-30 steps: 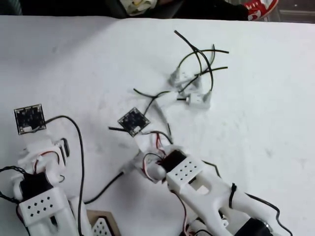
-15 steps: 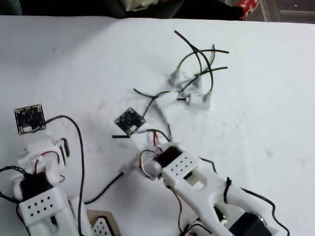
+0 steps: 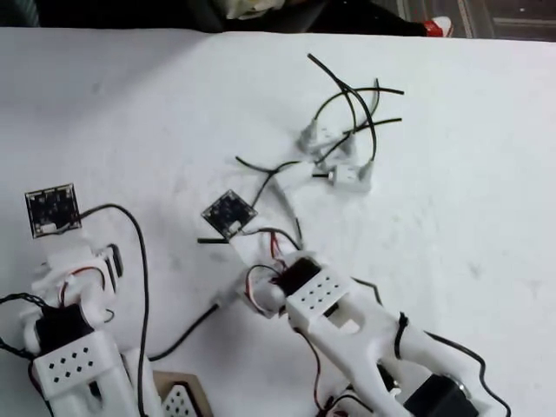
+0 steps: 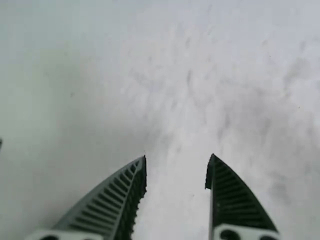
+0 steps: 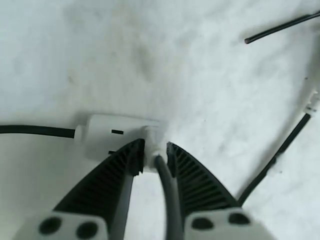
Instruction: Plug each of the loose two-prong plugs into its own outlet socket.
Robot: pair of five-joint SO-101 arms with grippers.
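Plug [image 5: 154, 136], white, is sitting betw. the tips of the right gripper [image 5: 155, 146], w/ its black cord [image 5: 167, 200] running back betw. the two fingers toward the wrist. Right gripper is clamping on it, jaws nearly together. Plug's front end is touching a white outlet socket [image 5: 107, 134] that is lying flat on the table [image 5: 150, 50]; can't tell whether the prongs are seated. Socket's own black cable [image 5: 35, 131] is trailing off its opposite end. Two more black runs are lying nearby, both apart from the gripper: a loose cable end [image 5: 280, 27] and a longer cable length [image 5: 275, 160].

In the high view the right arm [image 3: 347, 321] is stretching in from the near edge toward approx. table centre. The left arm [image 3: 74, 347] is sitting at the near left corner, well apart from it. Left gripper [image 4: 178, 157] is hanging open, fingers spread, over the white tabletop, gripping nothing.

Farther out, beyond the right arm, a white connector block [image 3: 349, 177] and a second connector block [image 3: 316, 137] are lying just beside each other in a tangle of black cables [image 3: 352, 95].
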